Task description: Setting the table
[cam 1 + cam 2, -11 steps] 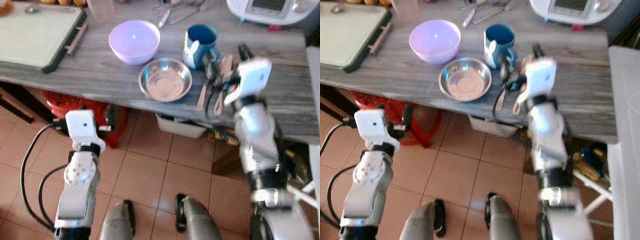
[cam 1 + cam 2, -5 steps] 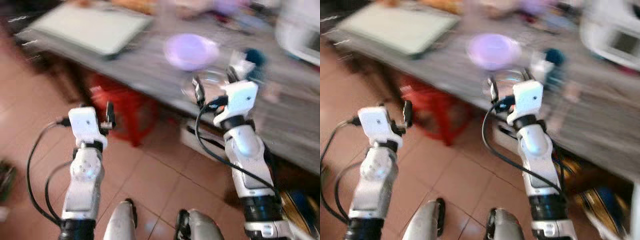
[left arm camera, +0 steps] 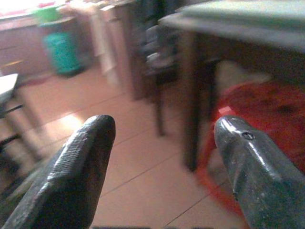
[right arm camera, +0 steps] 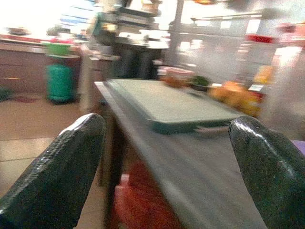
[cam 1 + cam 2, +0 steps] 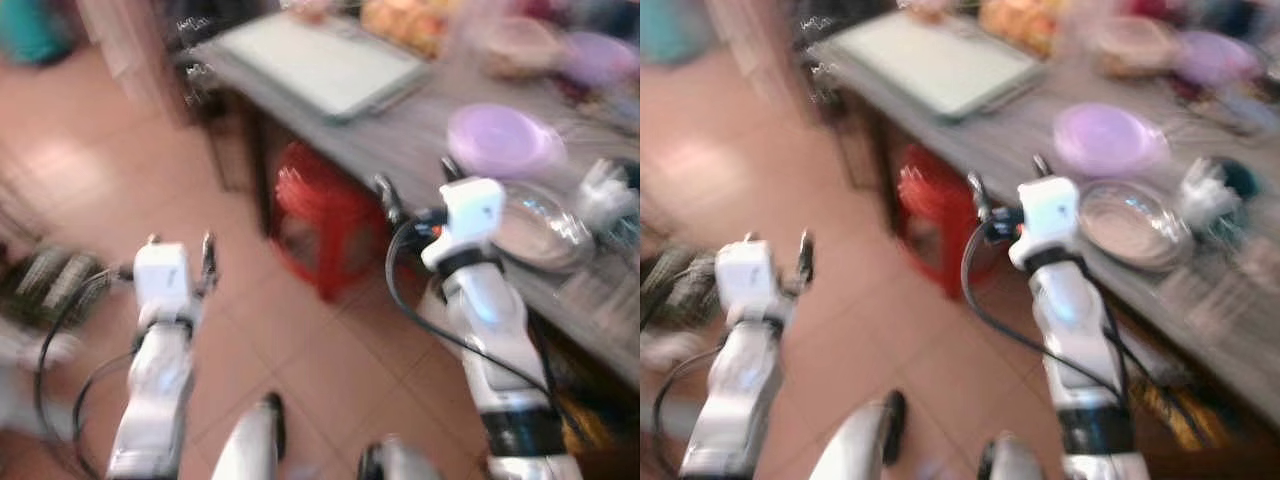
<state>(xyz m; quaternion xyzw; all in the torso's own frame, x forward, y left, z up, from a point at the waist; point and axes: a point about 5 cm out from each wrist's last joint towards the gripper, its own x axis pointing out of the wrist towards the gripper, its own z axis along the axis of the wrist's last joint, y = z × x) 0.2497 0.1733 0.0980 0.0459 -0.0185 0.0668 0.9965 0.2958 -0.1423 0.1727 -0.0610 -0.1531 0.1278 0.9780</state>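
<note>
Terracotta floor tiles and a grey wood-grain tabletop (image 5: 420,150) make up the setting. Head views: the whole picture has swung since a second ago and is smeared, so the camera has turned toward the robot's left, away from the dishes; the things themselves have not been moved. On the tabletop lie a pale green cutting board (image 5: 320,62), a lilac bowl (image 5: 503,139), a steel bowl (image 5: 543,226) and, at the far right, a blurred blue mug (image 5: 1230,185). A red stool (image 5: 325,215) stands under the edge. The right gripper (image 5: 412,190), a second ago raised over the cutlery beside the mug, is now off the edge near the steel bowl; the left gripper (image 5: 180,248) hangs over the floor. Judged from this, nothing is being carried, and the robot seems to be relocating rather than placing.

Left wrist view: the left gripper's fingers (image 3: 81,157) are spread wide and empty, with the stool, a table leg and a green bin (image 3: 59,50) beyond.

Right wrist view: the right gripper's fingers (image 4: 62,167) are likewise parted and empty, looking along the tabletop toward the cutting board and blurred kitchen counters.
</note>
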